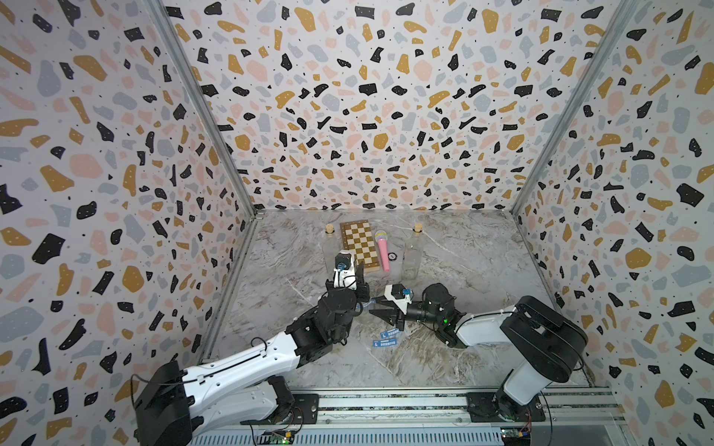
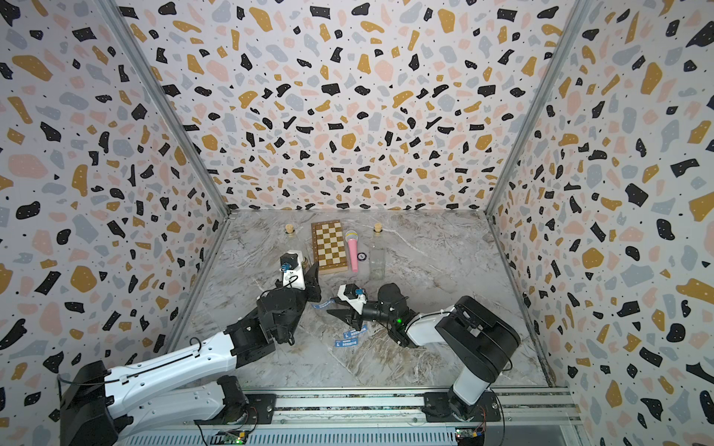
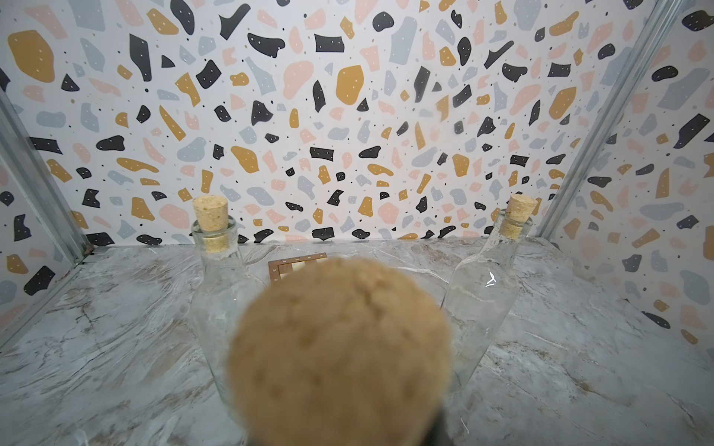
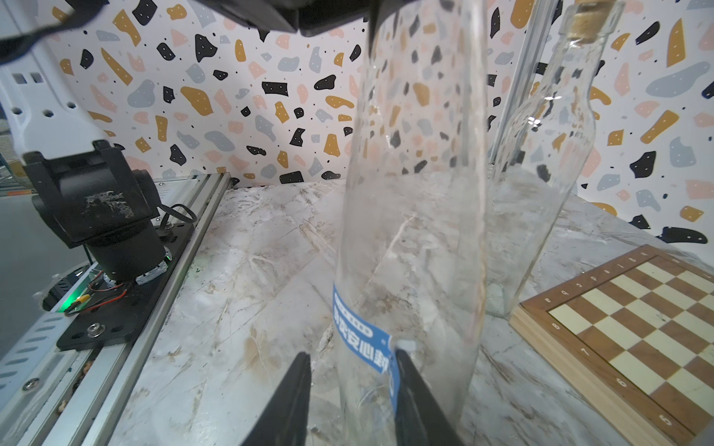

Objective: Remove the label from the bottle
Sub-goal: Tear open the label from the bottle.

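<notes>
Status: clear glass bottle (image 4: 417, 173) held upright above marbled worktop (image 4: 251, 251), left gripper (image 1: 360, 287) clamped on its corked neck, right gripper (image 4: 352, 356) spread astride the lifted edge of the low blue paper label (image 4: 359, 336); glass looks stiff, slick, breakable, label flimsy, so pinch that loose edge.

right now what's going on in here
The left pincer holds a clear glass bottle roughly upright, gripping it near the top. The right pincer sits low at the bottle, jaws apart on either side of the lifted edge of a blue label that is mostly stuck on. Two blue labels already lie loose on the table.
</notes>
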